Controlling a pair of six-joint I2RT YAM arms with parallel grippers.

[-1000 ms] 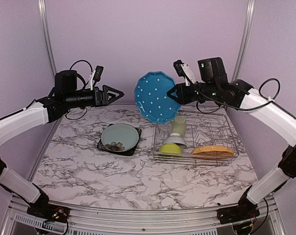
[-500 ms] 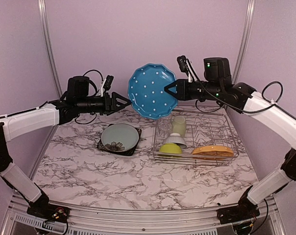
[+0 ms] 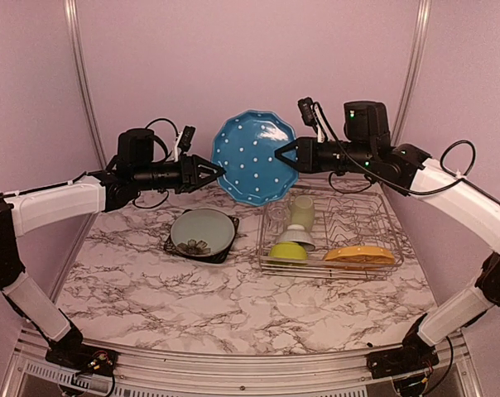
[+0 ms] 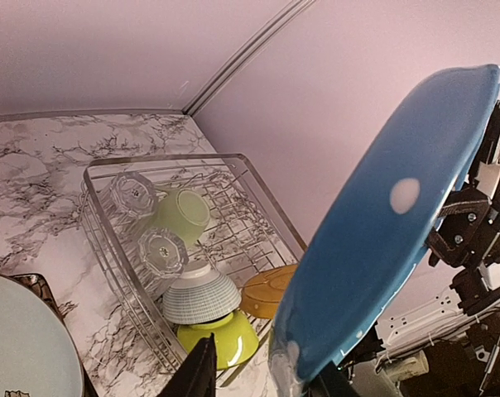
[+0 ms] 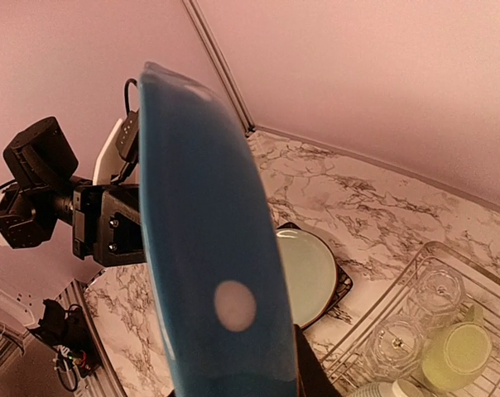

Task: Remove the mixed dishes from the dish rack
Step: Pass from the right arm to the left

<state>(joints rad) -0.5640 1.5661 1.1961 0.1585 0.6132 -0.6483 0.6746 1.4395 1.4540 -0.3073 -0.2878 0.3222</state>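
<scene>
The blue plate (image 3: 257, 157) with white dots hangs on edge in the air above the table's back. My right gripper (image 3: 281, 154) is shut on its right rim. My left gripper (image 3: 219, 171) is open, its jaws straddling the plate's left rim (image 4: 304, 364), with one finger (image 4: 202, 364) still apart from it. In the dish rack (image 3: 391, 240) lie an orange dotted plate (image 3: 359, 254), a lime green bowl (image 3: 288, 251) under a small white bowl (image 3: 295, 236), a pale green mug (image 3: 302, 211) and two clear glasses (image 3: 276, 219). The dark square plate (image 3: 174, 245) lies on the table left of the rack.
A pale round plate (image 3: 202, 230) rests on the dark square plate. The purple back wall stands close behind the raised blue plate. Marble tabletop (image 3: 233, 306) spreads in front of the rack and the plates.
My right gripper carried the blue plate to the left. My left gripper reached right until its jaws straddled the plate's rim, and they have narrowed.
</scene>
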